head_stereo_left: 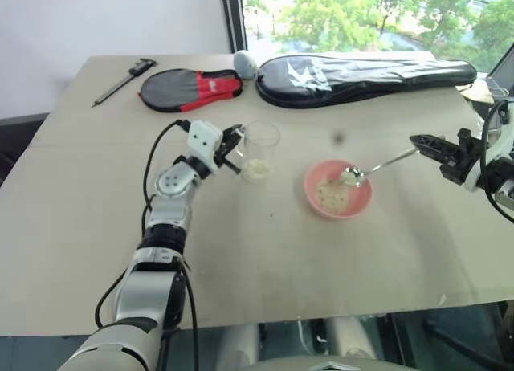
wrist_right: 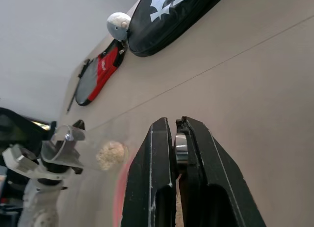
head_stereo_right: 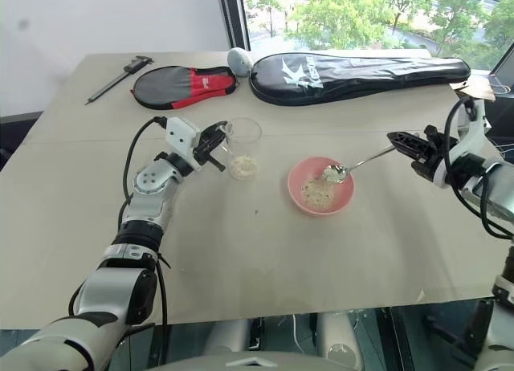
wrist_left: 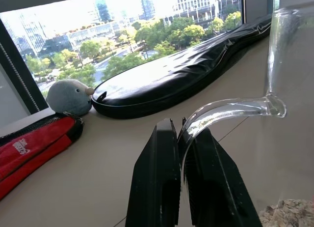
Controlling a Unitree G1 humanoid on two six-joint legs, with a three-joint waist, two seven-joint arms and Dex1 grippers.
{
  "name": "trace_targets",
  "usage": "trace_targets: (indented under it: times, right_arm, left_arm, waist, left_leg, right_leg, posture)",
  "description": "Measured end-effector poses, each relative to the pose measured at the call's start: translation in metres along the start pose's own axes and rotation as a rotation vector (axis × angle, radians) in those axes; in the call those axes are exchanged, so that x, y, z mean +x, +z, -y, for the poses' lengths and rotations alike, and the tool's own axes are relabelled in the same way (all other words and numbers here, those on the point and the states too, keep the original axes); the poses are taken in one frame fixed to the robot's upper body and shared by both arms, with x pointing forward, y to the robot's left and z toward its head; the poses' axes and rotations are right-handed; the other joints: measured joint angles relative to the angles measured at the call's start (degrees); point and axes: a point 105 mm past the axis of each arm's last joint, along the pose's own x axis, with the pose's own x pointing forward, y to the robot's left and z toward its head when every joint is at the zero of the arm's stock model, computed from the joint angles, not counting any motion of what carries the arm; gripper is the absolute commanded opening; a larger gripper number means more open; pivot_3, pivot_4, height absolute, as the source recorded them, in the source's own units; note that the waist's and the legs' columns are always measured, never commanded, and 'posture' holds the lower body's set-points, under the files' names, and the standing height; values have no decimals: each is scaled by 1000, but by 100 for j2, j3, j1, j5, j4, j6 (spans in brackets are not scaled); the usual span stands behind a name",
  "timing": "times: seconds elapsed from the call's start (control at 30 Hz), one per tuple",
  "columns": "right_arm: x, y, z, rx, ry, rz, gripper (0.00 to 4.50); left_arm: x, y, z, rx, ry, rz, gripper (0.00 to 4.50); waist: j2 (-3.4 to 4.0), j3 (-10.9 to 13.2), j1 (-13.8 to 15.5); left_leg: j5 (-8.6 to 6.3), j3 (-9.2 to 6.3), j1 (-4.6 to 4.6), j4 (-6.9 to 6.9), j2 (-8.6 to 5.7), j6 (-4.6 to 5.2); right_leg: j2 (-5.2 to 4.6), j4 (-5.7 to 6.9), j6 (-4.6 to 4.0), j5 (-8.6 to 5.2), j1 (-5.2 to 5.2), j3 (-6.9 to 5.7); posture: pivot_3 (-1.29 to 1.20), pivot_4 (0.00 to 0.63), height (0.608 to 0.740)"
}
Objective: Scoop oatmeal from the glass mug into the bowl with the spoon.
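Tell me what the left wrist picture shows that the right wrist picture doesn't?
The left wrist view alone shows the left pincer shut on the glass mug by its curved handle, with trees and city buildings through the window. The right wrist view alone shows the right pincer shut on the spoon handle, plus the mug's oatmeal seen from across the table. Both share the long black racket case, the red and black paddle case, the grey plush toy and the table.
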Motion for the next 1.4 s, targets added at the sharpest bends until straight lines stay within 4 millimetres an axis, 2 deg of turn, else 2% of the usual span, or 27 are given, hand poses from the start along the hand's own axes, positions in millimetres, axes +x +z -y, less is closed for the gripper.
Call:
trace_targets:
  times: [0.07,0.17,0.3,0.43,0.53,0.67,0.77,0.83,0.87,0.97,1.1,1.4]
  right_arm:
    - [3,-3,-9,-125,5,-24,0]
    - [7,0,-27,-224,65,-14,0]
    - [7,2,-52,-528,96,-47,0]
    - [8,-14,-59,-793,109,-143,0]
    - [8,-17,-61,-902,136,-166,0]
    - [17,-14,-63,-793,188,-126,0]
    - [24,6,-72,-668,217,-40,0]
    - [28,20,-88,-608,260,26,0]
    - [33,29,-102,-552,305,73,0]
    - [43,34,-125,-448,390,110,0]
    - [58,26,-144,-335,462,94,0]
    - [77,0,-145,-329,446,-12,0]
  left_arm:
    - [0,1,1,4,-3,3,32]
    - [0,1,1,5,-2,6,32]
    - [0,1,7,-12,12,16,32]
    - [-2,-2,10,-54,41,13,32]
    - [-2,-4,11,-86,59,5,32]
    - [-2,-4,15,-102,62,1,32]
    - [-4,-4,19,-121,60,7,32]
    - [-7,-3,22,-127,59,17,32]
    - [-8,-4,25,-140,59,23,32]
    - [-7,-3,31,-153,56,32,32]
    - [-8,-3,36,-165,61,38,32]
    - [-9,-4,34,-162,71,35,32]
  waist:
    - [0,0,6]
    - [1,0,9]
    - [1,-1,37]
    - [-2,-2,68]
    - [-3,-3,92]
    - [-5,-4,132]
    - [-3,-3,144]
    - [-3,-3,135]
    - [-2,-4,122]
    - [-2,-4,131]
    - [-2,-4,153]
    - [0,-5,131]
  left_leg:
    - [0,-1,-1,0,0,0]
    - [0,1,-3,1,-1,0]
    - [0,-7,-8,0,-1,0]
    - [0,-6,-14,1,-1,0]
    - [0,-4,-13,2,-2,0]
    - [0,1,-9,5,-2,-1]
    - [1,2,-9,5,-3,-1]
    - [1,1,-8,5,-1,-2]
    - [1,2,-7,4,-1,-2]
    - [1,-1,-9,3,0,-2]
    - [1,-2,-13,4,-1,-2]
    - [1,-1,-10,4,-1,-1]
  right_leg:
    - [0,-3,0,0,0,-1]
    - [-1,-7,1,1,0,0]
    - [-2,-17,2,1,0,-7]
    - [-3,-31,2,1,1,-9]
    - [-4,-36,7,4,5,-9]
    - [-3,-35,10,7,7,-5]
    - [-2,-32,10,8,5,-4]
    - [-1,-32,10,8,5,-4]
    - [0,-31,10,8,5,-2]
    - [2,-27,9,8,3,-5]
    - [-2,-28,10,9,4,-7]
    - [-3,-24,10,9,3,-8]
  posture:
    - [0,150,740]
    - [0,150,740]
    - [0,150,740]
    - [0,150,740]
    - [0,150,740]
    - [0,150,740]
    - [0,150,740]
    - [0,150,740]
    - [0,150,740]
    - [0,150,740]
    - [0,150,740]
    - [0,150,740]
